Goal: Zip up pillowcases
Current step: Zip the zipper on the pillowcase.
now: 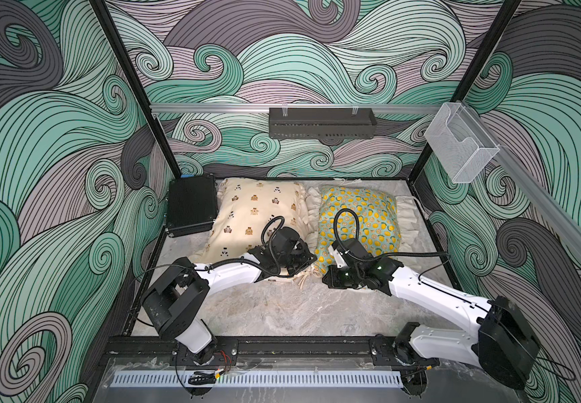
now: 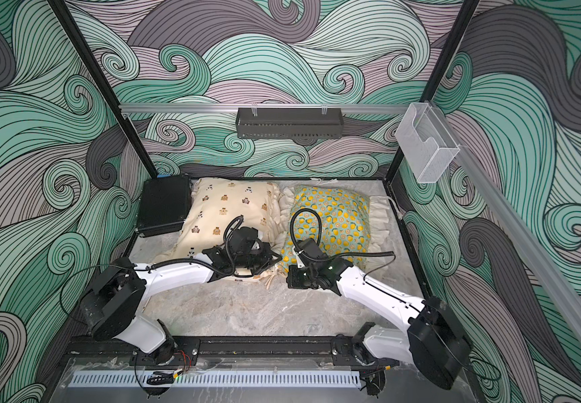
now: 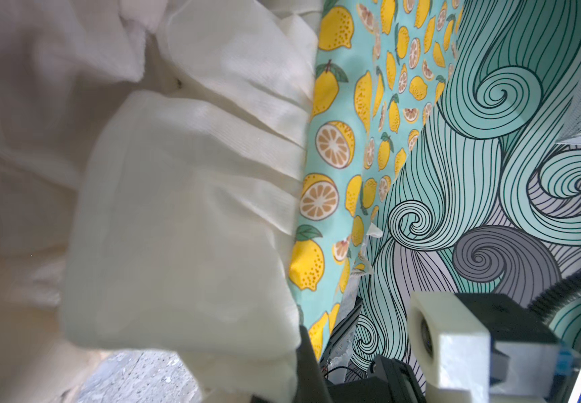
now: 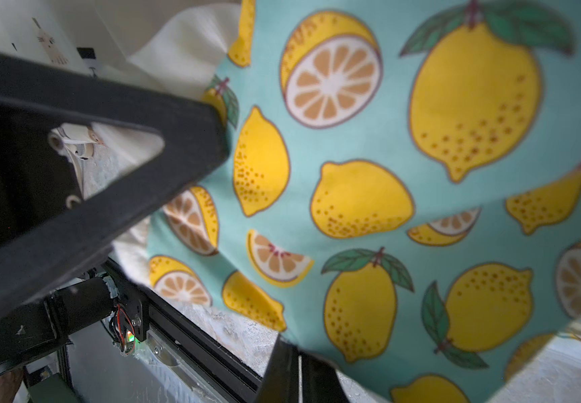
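Up close, lemon pillowcase (image 4: 369, 199) blurred and edge-cropped; cream ruffle (image 3: 184, 216) soft, likewise cropped.

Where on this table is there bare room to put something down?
The widest bare marble lies between the left arm, right arm and front rail. A smaller patch lies before the black case. Crowded: case, bear pillowcase, lemon pillowcase along the back.
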Tool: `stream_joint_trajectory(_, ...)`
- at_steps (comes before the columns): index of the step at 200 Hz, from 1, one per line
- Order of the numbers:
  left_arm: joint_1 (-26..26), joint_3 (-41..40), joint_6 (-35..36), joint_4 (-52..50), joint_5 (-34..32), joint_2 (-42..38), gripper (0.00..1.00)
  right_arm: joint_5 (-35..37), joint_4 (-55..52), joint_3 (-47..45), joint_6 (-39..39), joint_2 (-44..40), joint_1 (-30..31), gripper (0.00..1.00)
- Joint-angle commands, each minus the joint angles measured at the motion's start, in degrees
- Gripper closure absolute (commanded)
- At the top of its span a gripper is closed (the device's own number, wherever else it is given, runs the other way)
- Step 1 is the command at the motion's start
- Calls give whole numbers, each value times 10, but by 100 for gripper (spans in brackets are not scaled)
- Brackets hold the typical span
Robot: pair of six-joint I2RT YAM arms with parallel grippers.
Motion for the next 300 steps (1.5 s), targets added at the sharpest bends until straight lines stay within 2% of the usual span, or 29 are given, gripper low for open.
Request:
stream_joint_trajectory(1,12,25,6,-9,-12,-19,100,-7,-35,6,1,5,-4,89)
stream_joint_trajectory(34,9,16,-56,4,17,-13,100,2,-29,16,-1,-22,-1,84)
stream_joint_trajectory(50,8,12,-79,7,23,-13,100,15,-32,18,1,-48,0,75)
stream_joint_trajectory(102,7,5,-126,-1,17,-36,100,128,-25,-11,34,-139,53,66)
stream_joint_trajectory(122,7,9,-129,-7,14,-41,100,146,-13,-21,31,-139,70,64)
stream_joint_trajectory(164,7,10,-146,5,30,-32,100,129,86,-70,31,-138,75,61)
stream_joint_trajectory(222,7,8,-146,4,29,-35,100,151,177,-96,16,-102,82,65)
stream_joint_trajectory(300,6,8,-143,7,34,-36,100,182,202,-84,7,-50,82,62)
